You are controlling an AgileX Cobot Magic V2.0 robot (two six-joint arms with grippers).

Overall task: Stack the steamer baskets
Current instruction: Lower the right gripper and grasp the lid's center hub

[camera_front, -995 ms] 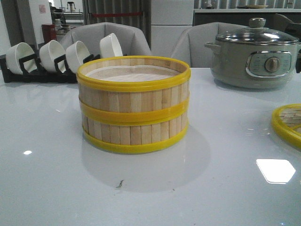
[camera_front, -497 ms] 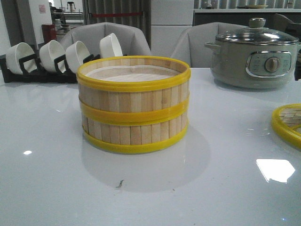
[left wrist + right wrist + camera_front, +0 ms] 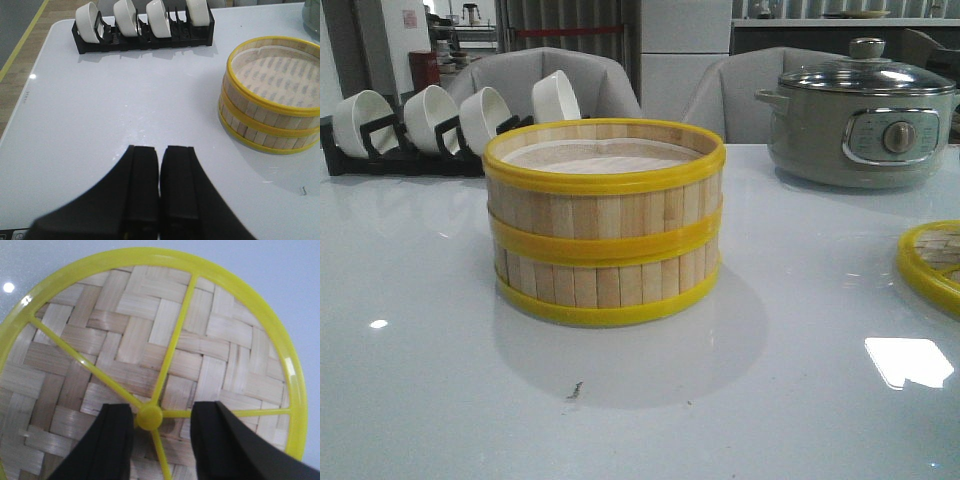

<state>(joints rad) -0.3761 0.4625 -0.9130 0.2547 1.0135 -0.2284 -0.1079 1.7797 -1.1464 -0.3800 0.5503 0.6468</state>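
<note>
Two steamer baskets [image 3: 605, 222] stand stacked one on the other in the middle of the white table; they also show in the left wrist view [image 3: 270, 95], with a pale liner inside the upper one. My left gripper [image 3: 160, 155] is shut and empty, over bare table well apart from the stack. My right gripper [image 3: 161, 412] is open, its jaws on either side of the yellow centre knob [image 3: 149, 417] of the flat woven lid [image 3: 150, 340], close above it. The lid's rim shows at the right edge of the front view [image 3: 932, 262]. Neither gripper shows in the front view.
A grey electric pot [image 3: 865, 115] with a glass lid stands at the back right. A black rack of white bowls [image 3: 430, 125] stands at the back left, also in the left wrist view [image 3: 142, 25]. The table's left edge [image 3: 30, 90] is near.
</note>
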